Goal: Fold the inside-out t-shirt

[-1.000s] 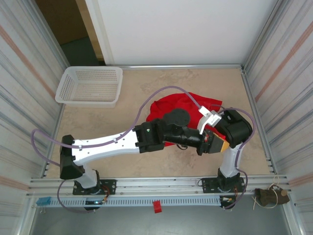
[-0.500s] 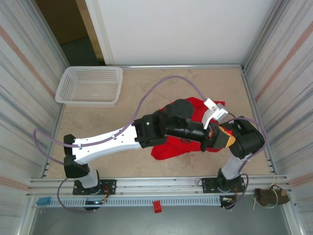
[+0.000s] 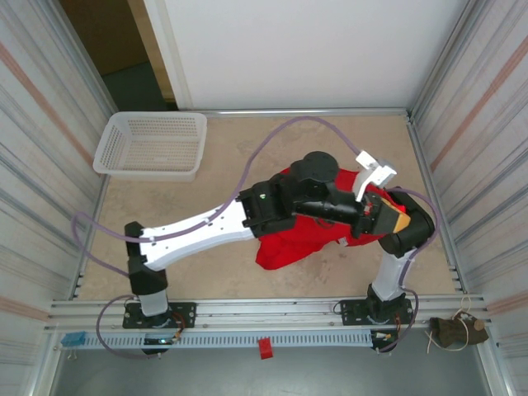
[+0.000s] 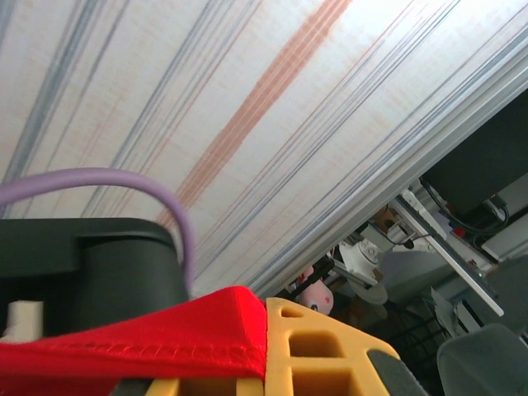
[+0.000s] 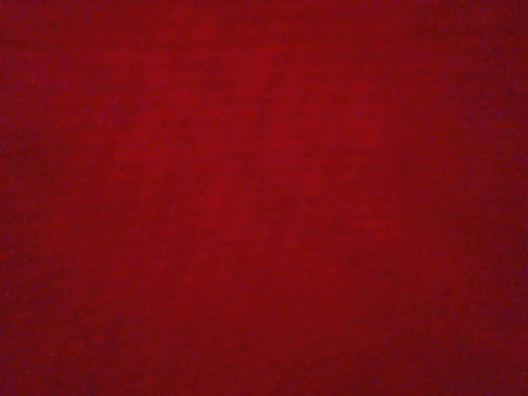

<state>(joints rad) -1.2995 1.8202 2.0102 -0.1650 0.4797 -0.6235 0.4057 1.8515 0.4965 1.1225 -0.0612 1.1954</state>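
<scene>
The bright red inside-out t-shirt (image 3: 293,239) hangs bunched over the right half of the table, draped across both wrists. My left gripper (image 3: 394,221) reaches across to the right. Its yellow fingers (image 4: 318,346) are shut on a stitched hem of the t-shirt (image 4: 148,338), and its camera looks up at the striped side wall. In the right wrist view red cloth (image 5: 264,198) covers the lens, hiding the fingers. My right gripper (image 3: 375,169) is low at the cloth in the middle of the table, its fingers apart.
A white mesh basket (image 3: 151,144) stands at the far left corner of the beige table (image 3: 239,140). Striped walls close in both sides. The left arm's purple cable (image 3: 272,140) arcs over the middle.
The left arm has lifted and swung farther right and back with the hem, dragging the shirt off the table into a hanging bunch. The right gripper stayed about where it was.
</scene>
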